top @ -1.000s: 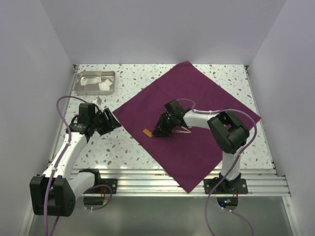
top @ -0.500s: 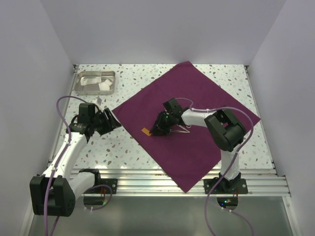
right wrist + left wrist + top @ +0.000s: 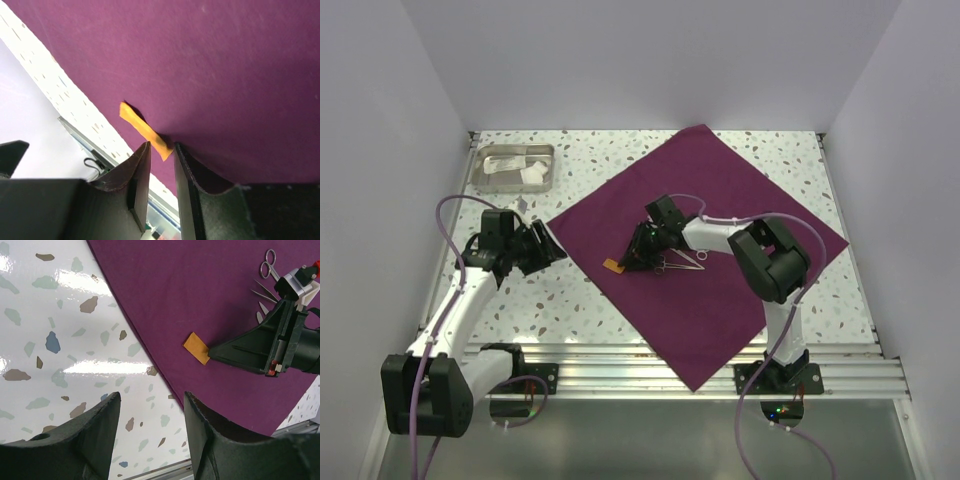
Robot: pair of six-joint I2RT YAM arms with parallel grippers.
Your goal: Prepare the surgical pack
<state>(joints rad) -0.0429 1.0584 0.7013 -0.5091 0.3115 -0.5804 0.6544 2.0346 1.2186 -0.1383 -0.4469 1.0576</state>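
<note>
The right claw (image 3: pixel 161 146) is closing on one end of a small orange strip (image 3: pixel 139 125), set to catch it only at the tips, low over the surgical pack (image 3: pixel 720 195), which lies spread as a square sheet on the table (image 3: pixel 570 300). With so little between the tips, the strip could slip free, or the tips could snag the pack and ruck it. Scissors (image 3: pixel 270 262) on the pack beside that claw might get shoved. The left claw (image 3: pixel 152 397) hangs open, empty, off the pack's left edge.

The left arm (image 3: pixel 450 310) and right arm (image 3: pixel 720 236) had white tubular links, black joint housings and lilac cables (image 3: pixel 439 215); black fingers (image 3: pixel 215 440) looked possibly textured.
</note>
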